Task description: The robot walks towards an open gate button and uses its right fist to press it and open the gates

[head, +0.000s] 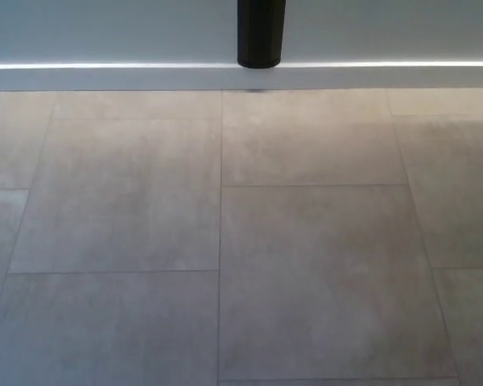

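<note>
**Gate button out of frame, hands unseen at the wall**

Gate button cannot be found anywhere in my head view, so I cannot say where it sits. Neither of the robot's hands shows either (no forearm, no finger), and I cannot tell whether either one is open or closed. What I do see, looking down from the head camera, is a floor of large pale grey tiles [306, 273] with thin dark joints, filling most of the picture. At its far edge runs a white skirting board [105, 78], topped by a bright strip of light [105, 66] along the foot of a light wall [105, 28]. A black post [261, 36] hangs against that wall at top centre, its lower end just above the skirting.
</note>
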Robot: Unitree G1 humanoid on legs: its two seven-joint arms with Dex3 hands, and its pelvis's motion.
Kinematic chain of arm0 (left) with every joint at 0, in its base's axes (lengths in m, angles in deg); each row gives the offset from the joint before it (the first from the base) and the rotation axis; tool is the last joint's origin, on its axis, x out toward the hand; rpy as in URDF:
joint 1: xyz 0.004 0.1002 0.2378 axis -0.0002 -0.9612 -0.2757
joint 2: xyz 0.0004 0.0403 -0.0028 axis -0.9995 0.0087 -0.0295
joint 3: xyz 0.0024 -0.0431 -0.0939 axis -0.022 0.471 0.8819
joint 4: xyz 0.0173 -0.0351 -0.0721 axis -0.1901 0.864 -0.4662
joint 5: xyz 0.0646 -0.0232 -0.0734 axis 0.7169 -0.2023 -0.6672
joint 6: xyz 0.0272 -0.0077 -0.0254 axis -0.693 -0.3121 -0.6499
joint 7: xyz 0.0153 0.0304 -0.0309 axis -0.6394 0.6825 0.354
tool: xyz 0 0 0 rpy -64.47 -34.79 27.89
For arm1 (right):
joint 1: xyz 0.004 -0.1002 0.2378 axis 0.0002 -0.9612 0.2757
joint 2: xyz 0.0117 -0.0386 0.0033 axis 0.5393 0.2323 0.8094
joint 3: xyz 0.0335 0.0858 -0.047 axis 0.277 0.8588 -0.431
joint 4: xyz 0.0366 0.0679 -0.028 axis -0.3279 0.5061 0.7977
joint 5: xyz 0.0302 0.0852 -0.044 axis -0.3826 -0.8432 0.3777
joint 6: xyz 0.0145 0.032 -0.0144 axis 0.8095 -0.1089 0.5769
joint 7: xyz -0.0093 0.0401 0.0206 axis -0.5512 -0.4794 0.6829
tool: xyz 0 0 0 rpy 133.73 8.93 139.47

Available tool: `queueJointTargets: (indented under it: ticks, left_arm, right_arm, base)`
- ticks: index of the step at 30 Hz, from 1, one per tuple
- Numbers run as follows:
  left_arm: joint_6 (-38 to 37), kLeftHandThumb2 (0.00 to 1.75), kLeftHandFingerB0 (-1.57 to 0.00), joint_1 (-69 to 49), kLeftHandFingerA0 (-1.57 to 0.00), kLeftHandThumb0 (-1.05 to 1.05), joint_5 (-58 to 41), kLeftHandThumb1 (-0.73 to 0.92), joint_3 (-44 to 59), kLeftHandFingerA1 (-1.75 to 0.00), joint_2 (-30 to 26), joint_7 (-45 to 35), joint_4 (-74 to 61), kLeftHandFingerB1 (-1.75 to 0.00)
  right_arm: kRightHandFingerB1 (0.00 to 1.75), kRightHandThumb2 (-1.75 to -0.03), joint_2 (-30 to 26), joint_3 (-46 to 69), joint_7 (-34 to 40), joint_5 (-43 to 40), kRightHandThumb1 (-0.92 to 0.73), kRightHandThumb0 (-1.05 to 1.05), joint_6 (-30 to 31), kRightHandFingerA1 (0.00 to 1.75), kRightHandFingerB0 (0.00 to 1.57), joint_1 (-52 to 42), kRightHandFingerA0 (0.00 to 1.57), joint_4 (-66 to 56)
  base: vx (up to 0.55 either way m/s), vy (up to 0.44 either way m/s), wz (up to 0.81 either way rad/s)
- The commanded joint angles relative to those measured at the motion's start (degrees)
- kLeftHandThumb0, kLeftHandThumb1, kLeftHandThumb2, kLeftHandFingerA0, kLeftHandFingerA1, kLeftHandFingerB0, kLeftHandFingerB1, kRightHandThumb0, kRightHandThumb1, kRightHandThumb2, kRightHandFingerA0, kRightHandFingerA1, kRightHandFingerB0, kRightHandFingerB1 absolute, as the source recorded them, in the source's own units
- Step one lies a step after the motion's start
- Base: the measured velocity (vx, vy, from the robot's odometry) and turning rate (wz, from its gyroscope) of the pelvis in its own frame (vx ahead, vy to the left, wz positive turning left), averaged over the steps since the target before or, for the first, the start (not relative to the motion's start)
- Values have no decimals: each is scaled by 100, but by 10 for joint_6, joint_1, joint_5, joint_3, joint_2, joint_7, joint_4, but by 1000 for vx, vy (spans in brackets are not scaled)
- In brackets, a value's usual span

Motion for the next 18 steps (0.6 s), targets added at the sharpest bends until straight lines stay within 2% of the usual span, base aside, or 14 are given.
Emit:
queueJointTargets:
  ticks: [1,4,5,8,9,11,13,15,16,18]
  left_arm:
    - [-21,133,-108,2,-110,-17,7,37,-11,-147,-11,18,-8,-123]
    - [-22,137,-107,1,-111,-16,10,36,-17,-146,-13,25,-7,-124]
    - [-21,131,-107,2,-112,-17,8,39,-15,-148,-13,24,-7,-124]
    - [-7,125,-105,5,-110,-14,1,44,-14,-147,-11,24,-6,-122]
    - [-7,126,-107,7,-111,-15,-2,42,-11,-147,-10,23,-4,-119]
    - [-10,123,-110,9,-114,-19,-6,43,-7,-142,-8,22,0,-116]
    - [-12,123,-109,10,-113,-16,-9,44,-4,-146,-8,21,0,-117]
    - [-12,123,-109,10,-113,-16,-9,44,-4,-146,-8,21,0,-117]
    - [-16,117,-114,9,-128,-16,-13,48,0,-130,-10,11,-1,-116]
    - [-17,117,-114,10,-128,-16,-13,48,0,-130,-10,9,-1,-116]
  right_arm:
    - [81,-63,-16,0,12,1,-71,-21,-31,127,100,0,86,1]
    - [86,-67,-16,5,1,-8,-68,-19,-32,122,102,2,89,2]
    - [85,-64,-15,6,-2,-10,-69,-18,-32,115,102,3,90,3]
    - [82,-63,-16,5,-4,-11,-69,-20,-31,120,103,5,91,5]
    - [88,-66,-16,6,-5,-12,-68,-20,-31,124,103,6,91,5]
    - [88,-69,-16,5,-4,-11,-67,-19,-31,122,103,10,91,7]
    - [84,-69,-16,1,0,-6,-67,-17,-34,123,102,11,89,9]
    - [84,-69,-16,0,1,-6,-67,-17,-34,123,102,11,89,10]
    - [85,-67,-16,-2,4,-4,-69,-19,-39,126,101,10,89,11]
    - [85,-67,-16,-2,5,-4,-69,-19,-40,126,101,9,89,11]
  base:
    - [95,6,-3]
    - [-117,-49,3]
    - [-127,-46,-2]
    - [-10,50,-8]
    - [91,171,-7]
    - [116,246,-20]
    - [211,327,9]
    - [184,-47,-5]
    - [187,144,11]
    - [246,174,4]
